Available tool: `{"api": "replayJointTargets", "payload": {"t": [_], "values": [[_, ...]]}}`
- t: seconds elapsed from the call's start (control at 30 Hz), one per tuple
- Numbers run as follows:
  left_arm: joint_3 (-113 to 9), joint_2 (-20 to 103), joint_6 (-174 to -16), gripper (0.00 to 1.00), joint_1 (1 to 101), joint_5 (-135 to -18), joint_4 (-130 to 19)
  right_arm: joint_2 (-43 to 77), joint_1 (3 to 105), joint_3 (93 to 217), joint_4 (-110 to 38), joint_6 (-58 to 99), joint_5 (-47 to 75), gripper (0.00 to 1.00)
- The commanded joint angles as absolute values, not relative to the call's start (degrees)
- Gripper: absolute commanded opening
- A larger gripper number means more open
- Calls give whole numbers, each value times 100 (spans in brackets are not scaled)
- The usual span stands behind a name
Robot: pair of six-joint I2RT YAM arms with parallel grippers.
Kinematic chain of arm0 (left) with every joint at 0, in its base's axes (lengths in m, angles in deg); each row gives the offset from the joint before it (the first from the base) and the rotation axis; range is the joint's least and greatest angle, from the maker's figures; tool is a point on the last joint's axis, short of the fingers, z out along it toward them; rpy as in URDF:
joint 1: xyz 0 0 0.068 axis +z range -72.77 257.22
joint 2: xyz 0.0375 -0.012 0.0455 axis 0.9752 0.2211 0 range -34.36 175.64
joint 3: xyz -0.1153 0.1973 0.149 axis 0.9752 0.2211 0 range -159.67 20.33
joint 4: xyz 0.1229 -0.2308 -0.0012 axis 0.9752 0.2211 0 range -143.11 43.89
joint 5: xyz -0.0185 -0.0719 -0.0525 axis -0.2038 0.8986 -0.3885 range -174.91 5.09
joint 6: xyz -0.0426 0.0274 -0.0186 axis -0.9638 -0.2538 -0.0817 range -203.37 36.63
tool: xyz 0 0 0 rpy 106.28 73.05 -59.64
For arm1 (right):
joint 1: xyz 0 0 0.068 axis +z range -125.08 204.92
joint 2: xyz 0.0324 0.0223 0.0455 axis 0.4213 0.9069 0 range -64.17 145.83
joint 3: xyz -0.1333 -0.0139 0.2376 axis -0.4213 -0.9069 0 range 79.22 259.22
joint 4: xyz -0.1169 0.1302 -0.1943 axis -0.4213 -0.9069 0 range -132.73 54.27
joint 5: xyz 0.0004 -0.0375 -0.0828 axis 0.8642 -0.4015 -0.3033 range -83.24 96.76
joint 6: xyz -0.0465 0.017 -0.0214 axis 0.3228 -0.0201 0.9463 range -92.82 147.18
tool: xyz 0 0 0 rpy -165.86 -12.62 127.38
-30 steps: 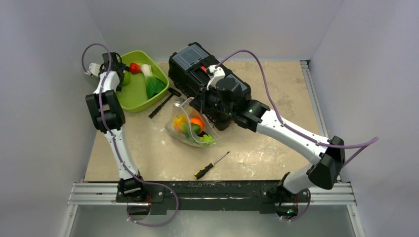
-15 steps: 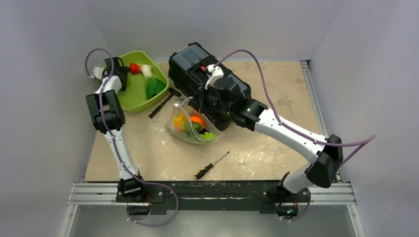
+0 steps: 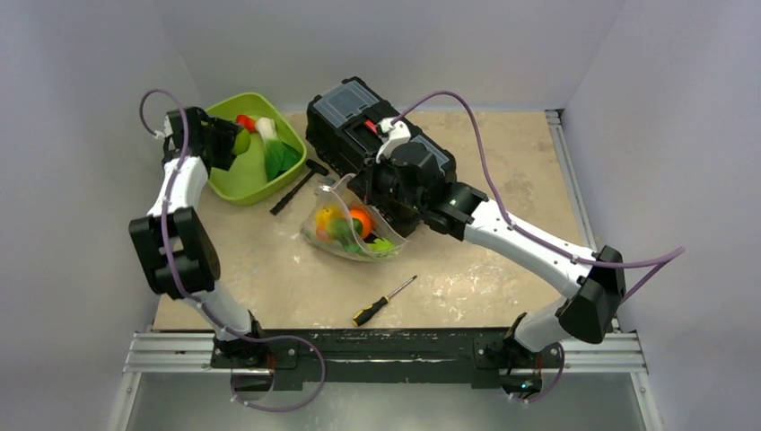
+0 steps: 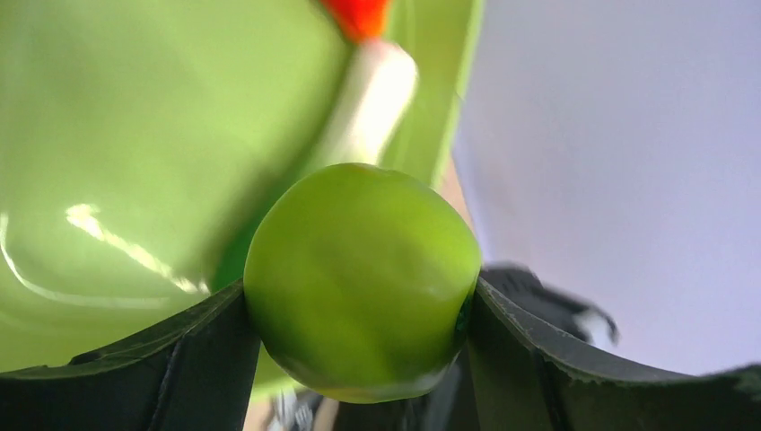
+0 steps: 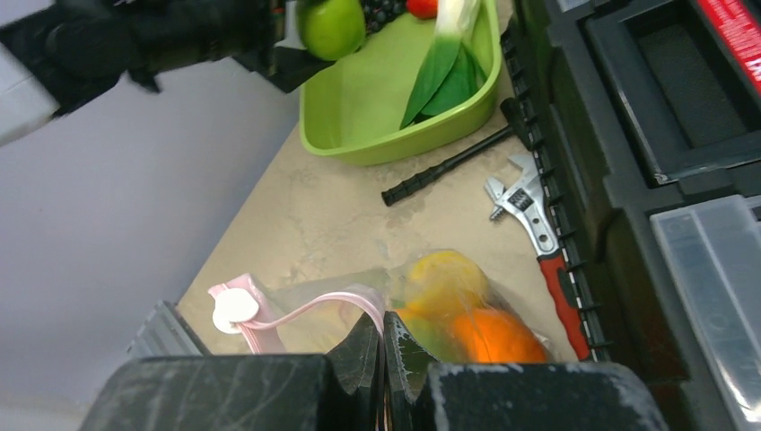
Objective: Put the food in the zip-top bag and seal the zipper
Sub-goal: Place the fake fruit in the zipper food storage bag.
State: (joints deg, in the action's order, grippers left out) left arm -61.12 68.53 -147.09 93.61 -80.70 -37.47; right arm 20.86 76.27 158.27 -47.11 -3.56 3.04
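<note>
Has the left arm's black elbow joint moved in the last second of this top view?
Yes. The black elbow joint has swung toward the metal rail at the near edge, away from the lime-green plastic tray.

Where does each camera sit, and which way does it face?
Top external: fixed above, behind the arms, looking down at the table; both arms show.
Left wrist: on the left arm, looking along the left gripper holding the apple, over the tray.
Right wrist: on the right arm, looking past the right gripper, shut on the zipper, toward the bag and tray.
Shared: apple and tray show in all three.
</note>
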Motion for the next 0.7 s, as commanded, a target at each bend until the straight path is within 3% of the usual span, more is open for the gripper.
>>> {"api": "replayJointTargets", "payload": {"t": [0.0, 0.13, 0.3, 0.5, 0.67], "values": [[-4898, 5516, -14422, 17, 9335, -6293, -4385, 1638, 7621, 15918, -4483, -30, -280, 0], [-3819, 4280, -14116, 13, 9308, -5041, -4502, 1670, 7794, 16129, -4594, -206, -554, 0], [-3688, 2906, -13018, 13, 9242, -3802, -3448, 1840, 8711, 16439, -4531, -178, -1849, 0], [-4355, 1516, -11170, 14, 9121, -4262, -779, 2171, 9353, 16980, -4741, -67, -2937, 0], [-4445, 539, -10603, 14, 9089, -4595, 168, 2986, 9365, 17261, -4308, -12, -2157, 0]]}}
